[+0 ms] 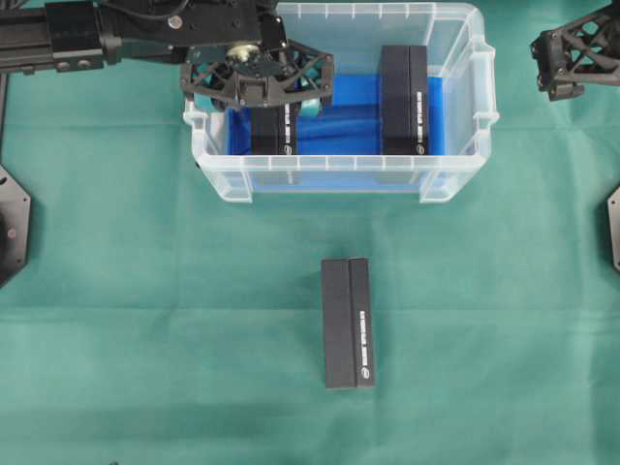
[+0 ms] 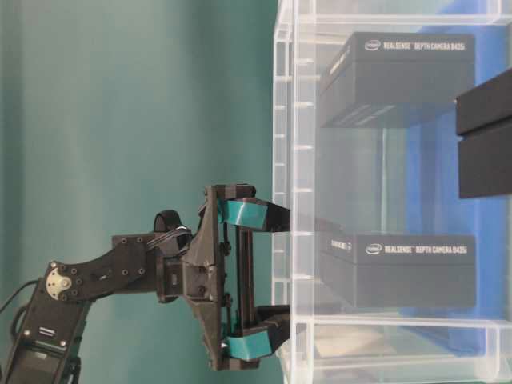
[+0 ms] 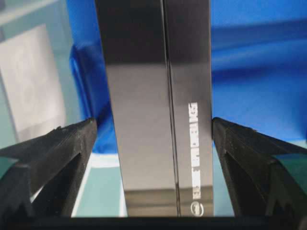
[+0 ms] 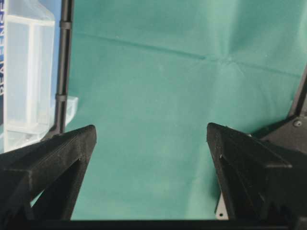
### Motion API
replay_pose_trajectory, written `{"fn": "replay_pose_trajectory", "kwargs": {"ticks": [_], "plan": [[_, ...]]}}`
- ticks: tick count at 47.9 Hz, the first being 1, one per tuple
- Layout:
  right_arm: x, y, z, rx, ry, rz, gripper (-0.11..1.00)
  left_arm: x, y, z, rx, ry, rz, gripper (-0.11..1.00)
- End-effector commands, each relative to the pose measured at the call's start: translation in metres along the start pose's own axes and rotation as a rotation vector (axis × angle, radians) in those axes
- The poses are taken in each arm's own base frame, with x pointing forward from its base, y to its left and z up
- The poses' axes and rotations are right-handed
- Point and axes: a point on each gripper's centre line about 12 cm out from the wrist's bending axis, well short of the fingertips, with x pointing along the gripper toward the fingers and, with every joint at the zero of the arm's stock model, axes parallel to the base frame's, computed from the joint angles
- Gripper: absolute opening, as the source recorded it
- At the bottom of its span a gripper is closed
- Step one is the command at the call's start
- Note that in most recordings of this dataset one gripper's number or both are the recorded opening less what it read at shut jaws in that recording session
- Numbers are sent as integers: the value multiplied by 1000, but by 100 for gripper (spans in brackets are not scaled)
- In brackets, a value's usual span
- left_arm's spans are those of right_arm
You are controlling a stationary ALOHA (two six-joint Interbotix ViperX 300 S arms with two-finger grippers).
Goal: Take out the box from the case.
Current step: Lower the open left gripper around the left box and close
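With one box [image 1: 348, 323] already lying out on the green cloth [image 1: 145, 320] near its front edge, two left inside the case [image 1: 455, 179]. Left gripper [image 1: 274, 105] lowered at the case's left end, jaws wide apart astride the left box [image 3: 160, 120], not touching — presumably lined up for a squeeze across its narrow width. Right gripper [image 4: 151, 139] spread, empty, parked beyond the case's right end.
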Motion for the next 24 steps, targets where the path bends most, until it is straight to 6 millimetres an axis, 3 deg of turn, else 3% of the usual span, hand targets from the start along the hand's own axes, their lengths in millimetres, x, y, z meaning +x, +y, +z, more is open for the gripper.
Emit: {"fn": "replay_pose_trajectory", "kwargs": {"ticks": [1,24], "plan": [[-5,3,1,0,-11,31,92,-6,-3,2,-3,-16,-35,97],[-5,7,2,2,-16,50,92,14,0,-3,-4,-9,-26,97]]}}
